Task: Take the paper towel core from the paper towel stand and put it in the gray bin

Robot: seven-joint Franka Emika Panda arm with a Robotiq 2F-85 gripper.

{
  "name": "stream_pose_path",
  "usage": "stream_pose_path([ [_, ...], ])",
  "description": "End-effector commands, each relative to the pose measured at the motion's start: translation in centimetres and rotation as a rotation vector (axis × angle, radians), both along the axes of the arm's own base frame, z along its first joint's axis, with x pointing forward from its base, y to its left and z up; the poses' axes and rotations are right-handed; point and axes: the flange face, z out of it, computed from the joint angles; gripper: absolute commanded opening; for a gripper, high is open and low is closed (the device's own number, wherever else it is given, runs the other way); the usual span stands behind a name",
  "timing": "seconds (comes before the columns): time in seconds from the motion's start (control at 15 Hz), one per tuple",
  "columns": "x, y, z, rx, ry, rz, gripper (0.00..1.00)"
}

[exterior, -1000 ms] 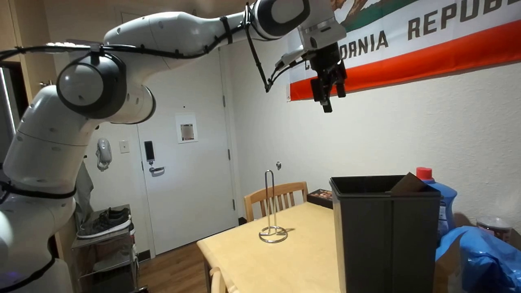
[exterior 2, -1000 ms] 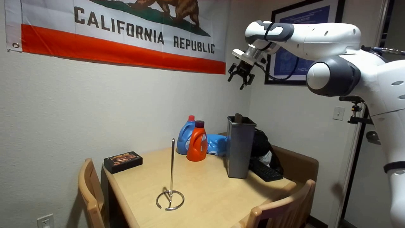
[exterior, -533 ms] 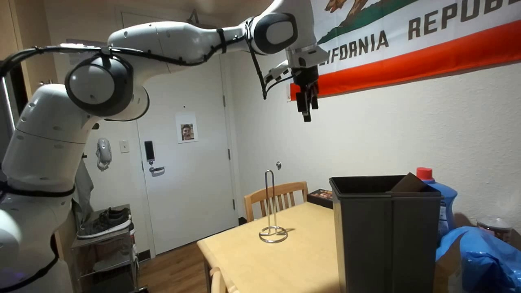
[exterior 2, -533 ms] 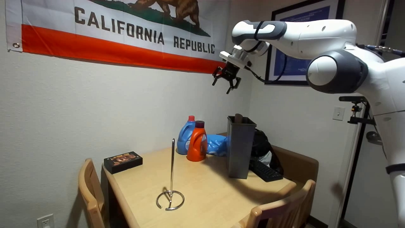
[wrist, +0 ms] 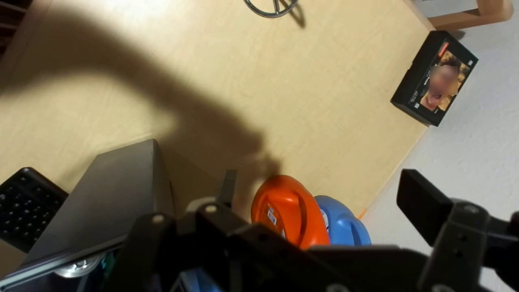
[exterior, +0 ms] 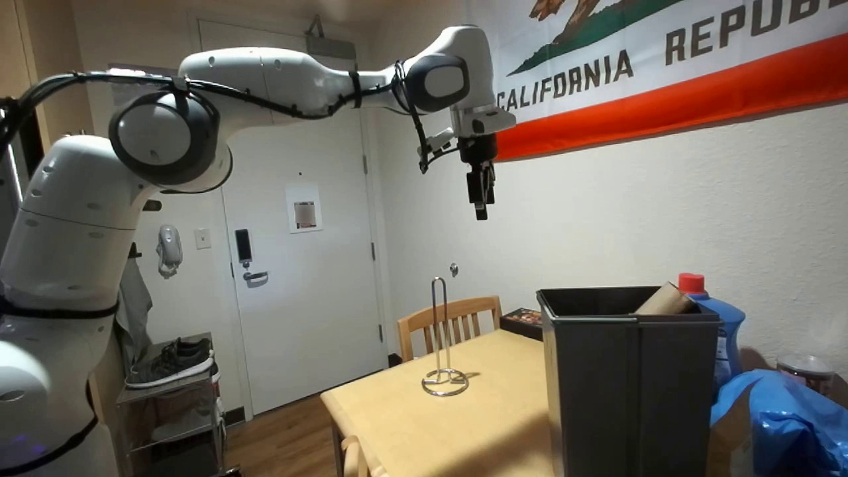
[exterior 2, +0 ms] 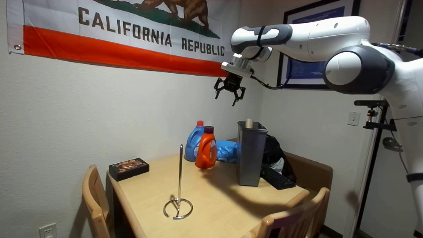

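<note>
The brown-grey paper towel core (exterior: pixel 664 300) leans inside the gray bin (exterior: pixel 629 391), its upper end above the rim. In an exterior view the core (exterior 2: pixel 249 123) also sticks out of the bin (exterior 2: pixel 248 162). The paper towel stand (exterior: pixel 435 331) is a bare metal rod on a ring base on the table; it also shows in an exterior view (exterior 2: pixel 180 172). My gripper (exterior 2: pixel 225 100) is open and empty, high above the table. In the wrist view its fingers (wrist: pixel 326 194) are wide apart, with the bin wall (wrist: pixel 121 182) at lower left. The core cannot be made out there.
An orange bottle (exterior 2: pixel 206 152) and a blue bottle (exterior 2: pixel 192 143) stand near the wall by a blue bag (exterior 2: pixel 226 150). A black box (exterior 2: pixel 129 168) lies at the table corner. A keyboard (exterior 2: pixel 277 177) lies beside the bin. Wooden chairs (exterior 2: pixel 297 211) flank the table.
My open gripper has moved left and down in both exterior views. The core stays in the bin and looks brighter as the arm's shadow shifts off it. The stand and bin have not moved.
</note>
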Motion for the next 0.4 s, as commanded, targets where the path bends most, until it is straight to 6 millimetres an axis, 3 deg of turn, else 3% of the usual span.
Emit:
stream_pose_path([
  [0.0, -0.8, 0.4, -1.4, -0.023, 0.033, 0.02, 1.0],
  [0.2, -1.0, 0.3, -2.6, 0.009, 0.068, 0.018, 1.0],
  [0.33, 0.0, 0.0, -2.9, 0.002, 0.061, 0.003, 1.0],
])
